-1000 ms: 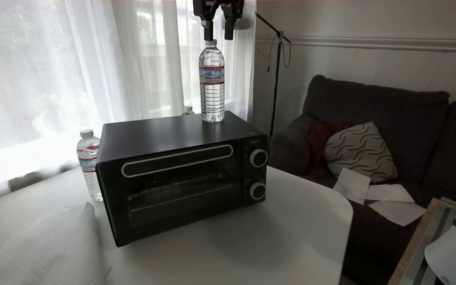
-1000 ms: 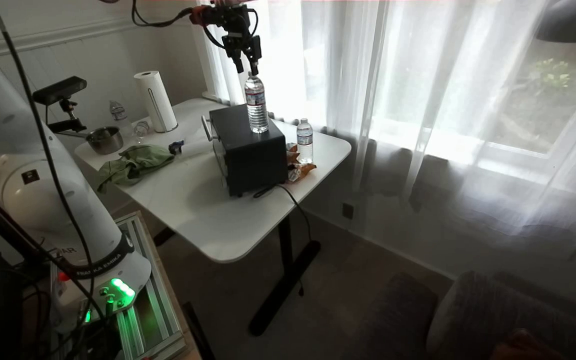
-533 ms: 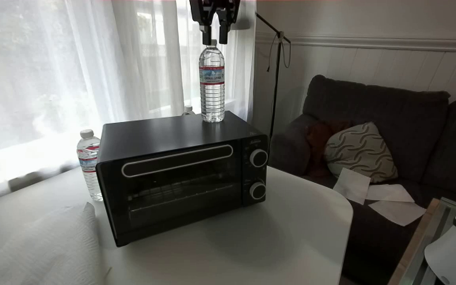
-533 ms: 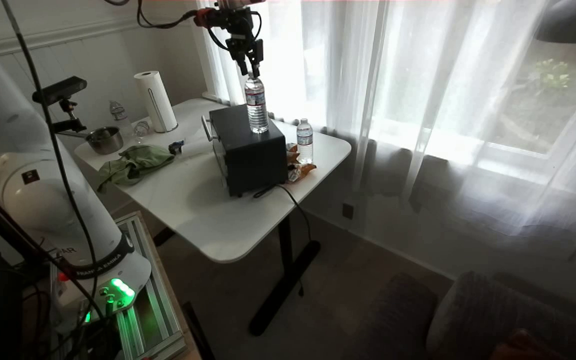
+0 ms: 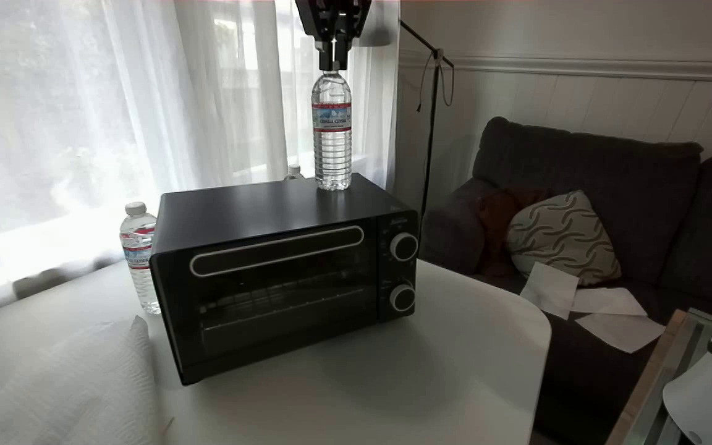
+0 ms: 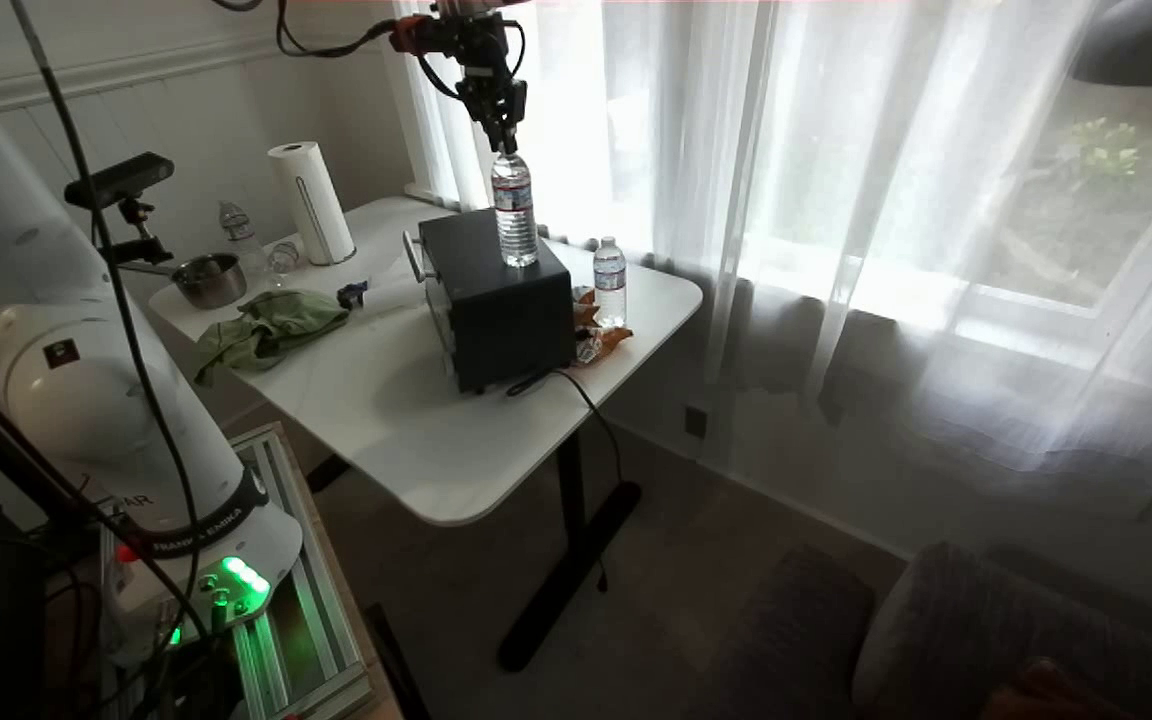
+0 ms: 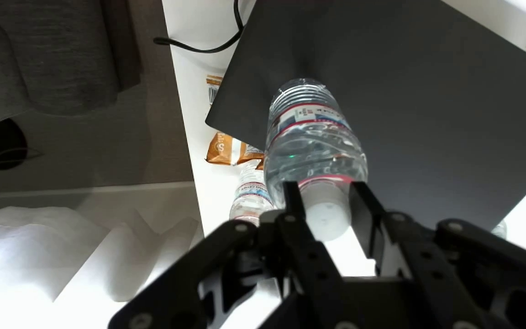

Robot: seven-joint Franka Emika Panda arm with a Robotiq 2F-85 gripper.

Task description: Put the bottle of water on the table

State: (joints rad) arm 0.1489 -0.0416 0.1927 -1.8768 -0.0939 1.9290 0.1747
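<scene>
End effector [image 5: 334,65] clamped on the white cap [image 7: 328,217], and the Crystal Geyser water bottle [image 5: 332,133] stands upright on the black toaster oven [image 5: 282,284]! Gripping that high should, I reckon, let it hang straight, base free to meet the white desk [image 6: 446,450]. The oven itself looks the hurdle: probably up first, then past its edge. Watch the back side, where another water bottle [image 6: 610,285], an orange wrapper [image 7: 219,151] and a black cord [image 7: 208,50] crowd any landing!

White table [image 6: 446,470]: black toaster oven [image 6: 518,335], orange packaging [image 7: 221,148], bottles [image 6: 610,282], green cloth [image 6: 281,325], pot [image 6: 214,284], paper-towel roll [image 6: 308,200].
</scene>
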